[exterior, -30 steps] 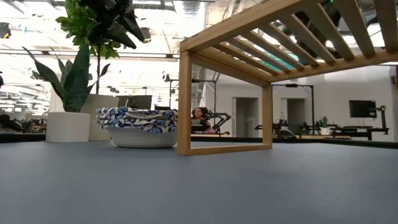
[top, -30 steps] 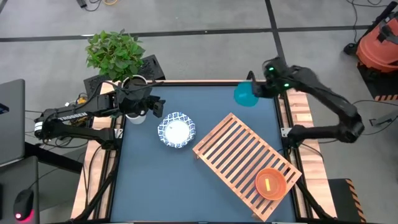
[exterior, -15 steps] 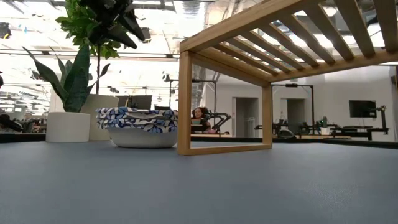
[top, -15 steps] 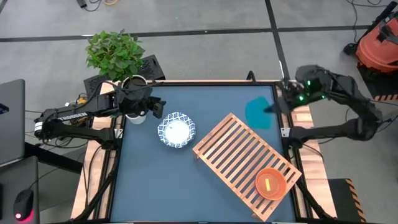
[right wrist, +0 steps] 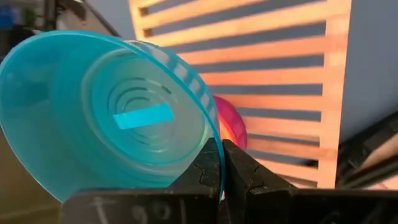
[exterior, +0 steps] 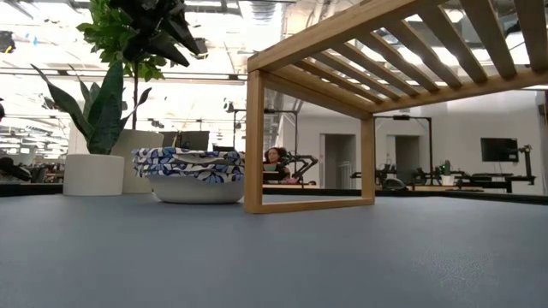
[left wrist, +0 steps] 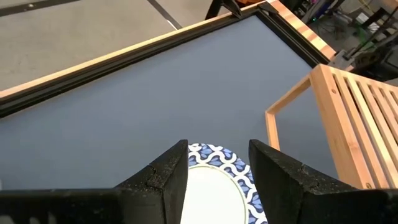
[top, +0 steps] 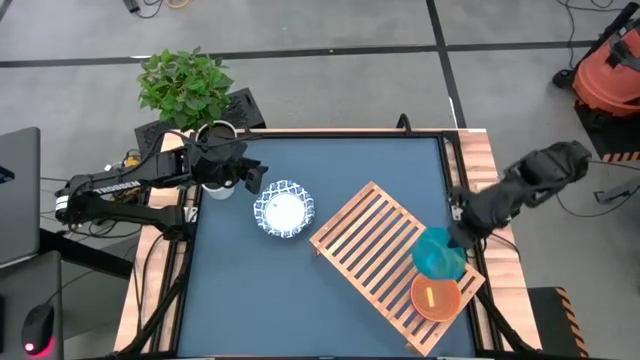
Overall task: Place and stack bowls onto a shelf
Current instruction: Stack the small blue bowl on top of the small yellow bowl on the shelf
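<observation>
My right gripper point(top: 457, 238) is shut on the teal bowl point(top: 437, 252), carried above the right end of the slatted wooden shelf point(top: 385, 250), right beside the orange-red bowl point(top: 437, 297) that sits on the slats. In the right wrist view a pink-red bowl point(right wrist: 231, 127) shows just behind the teal bowl point(right wrist: 118, 118). My left gripper point(left wrist: 217, 167) is open and hovers over the far-left rim of a white bowl with a blue patterned rim point(top: 283, 210), which rests on its base on the table. The low view shows that bowl point(exterior: 188, 171) beside the shelf's leg point(exterior: 254, 141). My right gripper pinches the teal bowl's rim point(right wrist: 213, 149) between its two fingers, one on each face of the wall. It comes at the bowl from the table's right side, slanting down. The bowl is lifted clear and tilted on edge over the shelf.
A leafy plant point(top: 185, 85) stands beyond the table's far left corner, and a pale plant pot point(exterior: 94, 174) is behind the white bowl. The shelf lies diagonally across the table's right half. Blue tabletop point(top: 260, 290) lies bare along the near left side.
My right gripper has swung the teal bowl from the table's far right corner toward the near edge, ending over the shelf's right end next to the orange-red bowl. The bowl stayed in its hold throughout. The white bowl and shelf did not move.
</observation>
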You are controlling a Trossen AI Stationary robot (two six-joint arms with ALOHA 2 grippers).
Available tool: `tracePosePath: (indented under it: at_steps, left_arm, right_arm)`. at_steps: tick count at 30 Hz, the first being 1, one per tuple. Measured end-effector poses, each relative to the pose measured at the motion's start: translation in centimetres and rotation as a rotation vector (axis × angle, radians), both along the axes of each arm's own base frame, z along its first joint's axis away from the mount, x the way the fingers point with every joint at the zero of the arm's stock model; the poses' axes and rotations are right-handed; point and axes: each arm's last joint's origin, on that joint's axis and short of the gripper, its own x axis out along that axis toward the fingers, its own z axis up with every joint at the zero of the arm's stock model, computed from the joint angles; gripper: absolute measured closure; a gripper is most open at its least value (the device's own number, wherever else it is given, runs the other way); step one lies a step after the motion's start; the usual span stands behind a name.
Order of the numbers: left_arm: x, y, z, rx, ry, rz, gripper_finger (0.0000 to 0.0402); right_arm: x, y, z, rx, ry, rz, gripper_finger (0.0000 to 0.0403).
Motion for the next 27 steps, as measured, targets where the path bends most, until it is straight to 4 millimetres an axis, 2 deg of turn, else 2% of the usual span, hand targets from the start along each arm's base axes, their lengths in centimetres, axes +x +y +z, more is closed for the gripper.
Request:
tracePosePath:
  at_steps: [11,27]
  left_arm:
    - [0.0,0.0,0.0,0.017,0.010,-0.009,0.0248]
    - [0.0,0.1,0.0,0.032,0.016,0.002,0.0248]
  right_arm:
    - [1.6,5.6,-2.1,-0.076,0.162,0.073,0.0380]
    - [2.4,8.1,-3.8,-0.128,0.291,0.096,0.0371]
